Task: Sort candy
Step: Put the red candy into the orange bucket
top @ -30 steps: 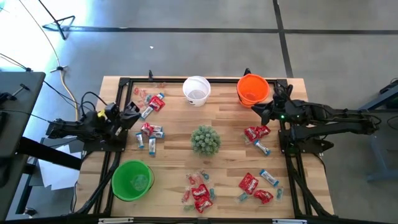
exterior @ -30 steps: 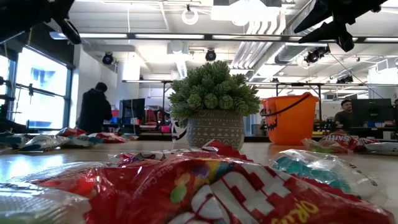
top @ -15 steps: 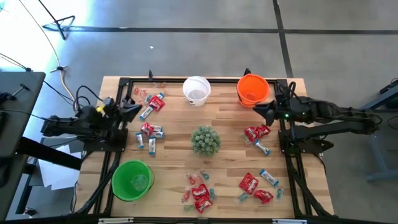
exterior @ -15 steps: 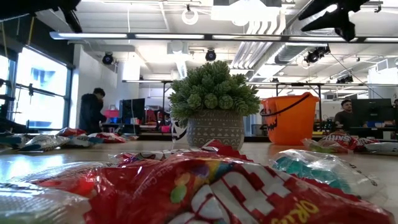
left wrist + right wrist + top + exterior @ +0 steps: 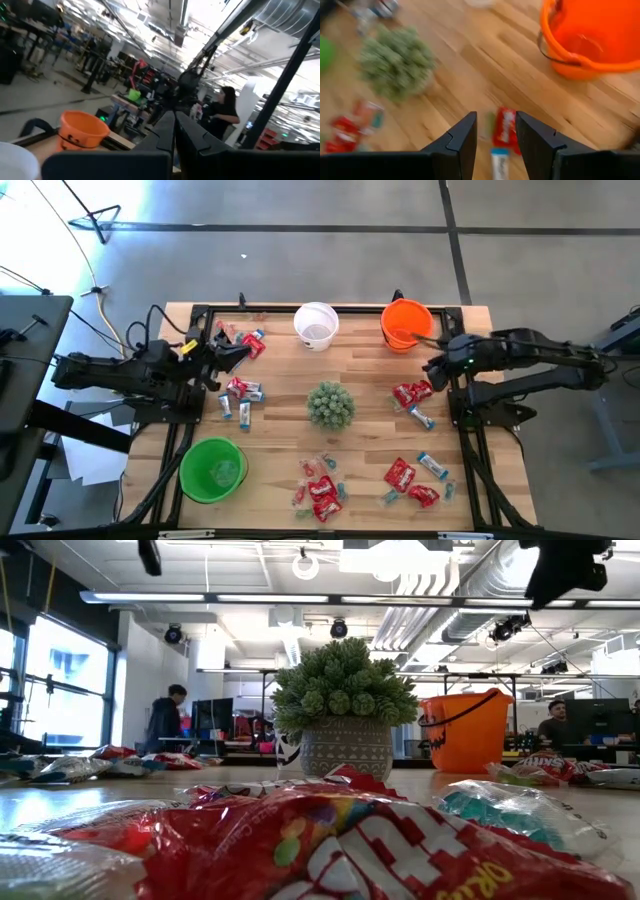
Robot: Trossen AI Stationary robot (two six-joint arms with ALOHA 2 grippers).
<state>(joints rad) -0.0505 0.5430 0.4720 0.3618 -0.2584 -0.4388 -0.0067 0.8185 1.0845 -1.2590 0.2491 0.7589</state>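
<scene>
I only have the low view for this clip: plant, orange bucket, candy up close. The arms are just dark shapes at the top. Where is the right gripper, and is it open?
Observer: The right gripper hangs over the table between the orange bucket and a cluster of red packets. It is open.
Operator: Is it holding anything?
Observer: No. The right wrist view shows nothing between its fingers, only a red packet lying on the wood beyond them.
Operator: And the left one?
Observer: The left gripper is over the candy on the table's left side, and it is shut.
</scene>
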